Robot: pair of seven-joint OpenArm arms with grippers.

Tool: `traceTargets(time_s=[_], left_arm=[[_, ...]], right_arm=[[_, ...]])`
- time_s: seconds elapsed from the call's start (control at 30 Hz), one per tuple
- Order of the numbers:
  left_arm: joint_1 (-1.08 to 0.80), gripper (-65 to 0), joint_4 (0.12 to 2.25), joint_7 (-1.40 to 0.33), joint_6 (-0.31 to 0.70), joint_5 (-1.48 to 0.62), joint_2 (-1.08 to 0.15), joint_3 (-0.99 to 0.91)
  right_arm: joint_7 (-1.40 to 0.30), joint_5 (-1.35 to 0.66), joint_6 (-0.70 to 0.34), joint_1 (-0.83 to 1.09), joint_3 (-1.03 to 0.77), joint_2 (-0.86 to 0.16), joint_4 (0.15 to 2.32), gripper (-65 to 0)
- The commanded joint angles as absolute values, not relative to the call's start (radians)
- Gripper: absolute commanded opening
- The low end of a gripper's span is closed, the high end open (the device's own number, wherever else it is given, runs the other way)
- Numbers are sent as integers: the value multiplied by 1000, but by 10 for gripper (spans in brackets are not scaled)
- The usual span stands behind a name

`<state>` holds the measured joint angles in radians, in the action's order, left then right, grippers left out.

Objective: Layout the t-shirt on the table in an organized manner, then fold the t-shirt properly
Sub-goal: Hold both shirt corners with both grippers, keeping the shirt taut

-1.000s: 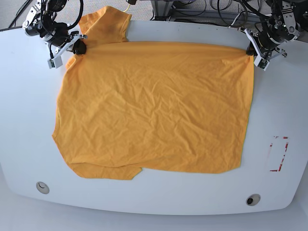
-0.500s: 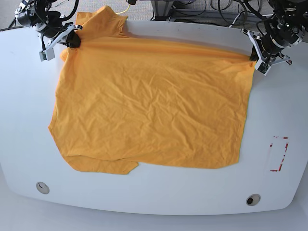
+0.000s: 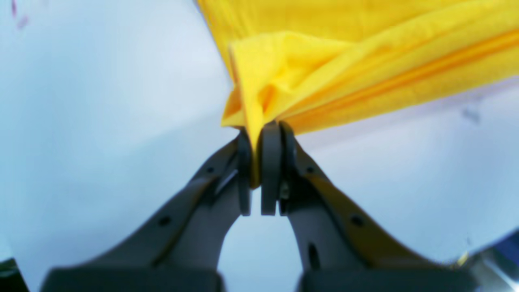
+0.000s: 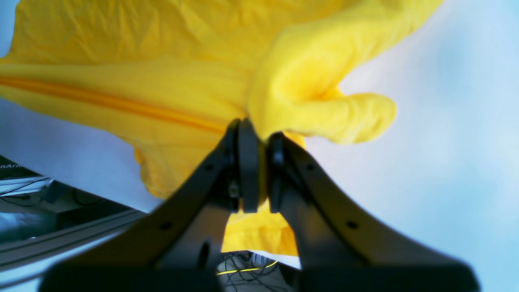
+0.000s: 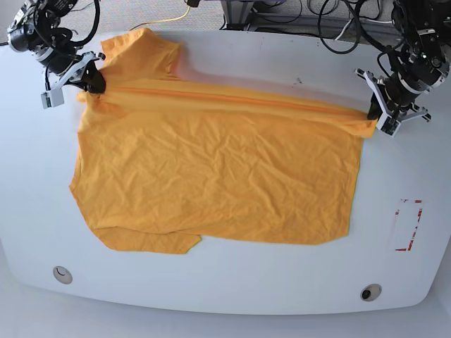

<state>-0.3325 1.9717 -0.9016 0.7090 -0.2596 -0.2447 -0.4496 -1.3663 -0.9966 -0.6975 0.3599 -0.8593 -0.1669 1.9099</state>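
The left end effector (image 5: 374, 116) was pressed together on a bunched corner of the t-shirt (image 5: 211, 176), at the hem end of the far edge, on the base view's right. In the left wrist view the yellow cloth was nipped between its two pads (image 3: 271, 158) and fanned away from them in taut pleats. The right end effector (image 5: 90, 79) was likewise pinching the shirt, at the shoulder just below the far sleeve, on the base view's left; the right wrist view showed a fold of cloth bulging over its pads (image 4: 248, 162).

Between the two grips the far edge ran as a stretched ridge, nearly straight across the table (image 5: 232, 296), and that line was the shirt's long axis. The rest of the garment lay toward the near edge from both end effectors, spread flat but creased, with the near sleeve tucked partly under. Any coming move probably turned on keeping that held edge taut; each arm was nearest only its own corner.
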Motion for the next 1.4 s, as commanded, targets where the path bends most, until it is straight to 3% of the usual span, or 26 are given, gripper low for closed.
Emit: traceTargets(time_s=[0.0, 0.4, 0.77, 1.37], left_arm=[[-298, -650, 1985, -898, 698, -246, -260, -456], [-147, -650, 1948, -1047, 698, -243, -259, -453], [-120, -650, 1926, -1052, 698, -242, -259, -364], [-16, -650, 1728, -1052, 698, -243, -259, -341]], right_arm=[[-1348, -1007, -698, 338, -865, -196, 1923, -650], [-1348, -1004, -698, 214, -817, -214, 1847, -650], [-1348, -1003, -698, 120, -802, -223, 1704, -650], [-1348, -1003, -651, 58, -800, -237, 1689, -650]])
